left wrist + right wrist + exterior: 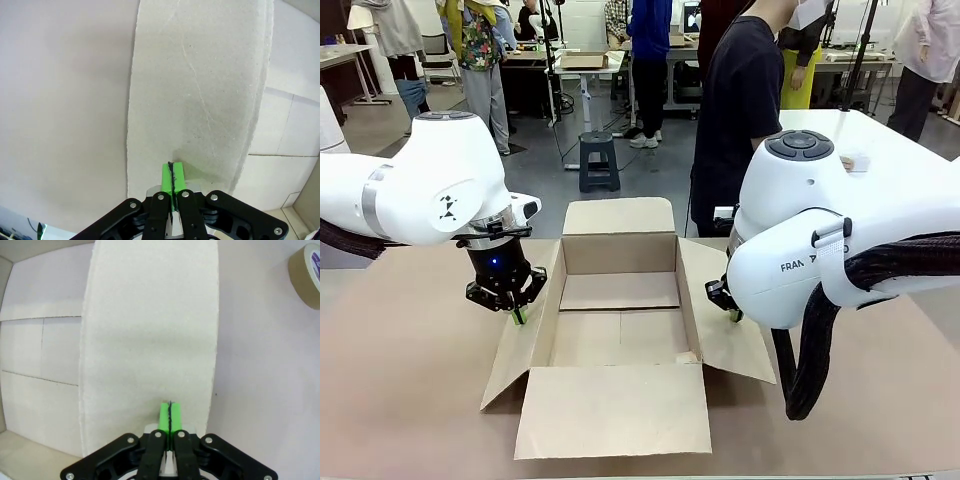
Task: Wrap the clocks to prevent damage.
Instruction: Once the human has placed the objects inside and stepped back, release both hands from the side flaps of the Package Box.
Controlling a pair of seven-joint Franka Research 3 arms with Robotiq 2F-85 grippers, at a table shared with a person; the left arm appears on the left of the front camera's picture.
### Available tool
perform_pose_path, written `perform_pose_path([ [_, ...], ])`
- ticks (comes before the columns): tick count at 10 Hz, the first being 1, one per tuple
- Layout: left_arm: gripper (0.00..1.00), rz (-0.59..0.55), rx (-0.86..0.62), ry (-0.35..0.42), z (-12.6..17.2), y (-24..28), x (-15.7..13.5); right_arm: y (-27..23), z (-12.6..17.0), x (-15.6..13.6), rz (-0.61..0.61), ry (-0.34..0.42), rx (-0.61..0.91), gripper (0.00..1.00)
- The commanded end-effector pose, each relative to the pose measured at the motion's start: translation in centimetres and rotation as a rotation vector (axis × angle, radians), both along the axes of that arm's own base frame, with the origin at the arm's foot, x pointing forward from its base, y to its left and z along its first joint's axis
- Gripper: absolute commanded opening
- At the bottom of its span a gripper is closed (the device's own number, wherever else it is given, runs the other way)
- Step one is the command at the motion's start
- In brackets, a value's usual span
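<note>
No clocks lay in the box (620, 335), which sat open in the middle of the tabletop (410, 380) with its four flaps spread and its floor bare, so the wrapping appeared not yet begun and all the packing left to do. The left end effector (517, 316) rested its tip on the left flap (520, 350) and the right end effector (735, 316) on the right flap (715, 325), each with its pads pressed together and holding nothing. A tape roll (306, 275) lay near the right flap, and a person (750, 100) stood at the far side.
</note>
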State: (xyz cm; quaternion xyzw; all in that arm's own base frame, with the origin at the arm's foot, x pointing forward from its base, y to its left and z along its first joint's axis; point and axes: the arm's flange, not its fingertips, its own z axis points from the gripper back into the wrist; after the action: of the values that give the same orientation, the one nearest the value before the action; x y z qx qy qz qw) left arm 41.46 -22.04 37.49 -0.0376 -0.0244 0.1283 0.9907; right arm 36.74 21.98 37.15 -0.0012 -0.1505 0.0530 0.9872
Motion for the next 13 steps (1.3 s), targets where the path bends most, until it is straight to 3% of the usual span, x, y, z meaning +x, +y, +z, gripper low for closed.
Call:
perform_pose_path([
  [1, 0.00, -0.005, 0.003, -0.004, 0.12, -0.16, -0.14, 0.07, -0.07, -0.08, -0.007, 0.003, -0.001, 0.01],
  [13, 0.00, -0.005, 0.003, -0.004, 0.12, -0.16, -0.14, 0.07, -0.07, -0.08, -0.007, 0.003, -0.001, 0.01],
])
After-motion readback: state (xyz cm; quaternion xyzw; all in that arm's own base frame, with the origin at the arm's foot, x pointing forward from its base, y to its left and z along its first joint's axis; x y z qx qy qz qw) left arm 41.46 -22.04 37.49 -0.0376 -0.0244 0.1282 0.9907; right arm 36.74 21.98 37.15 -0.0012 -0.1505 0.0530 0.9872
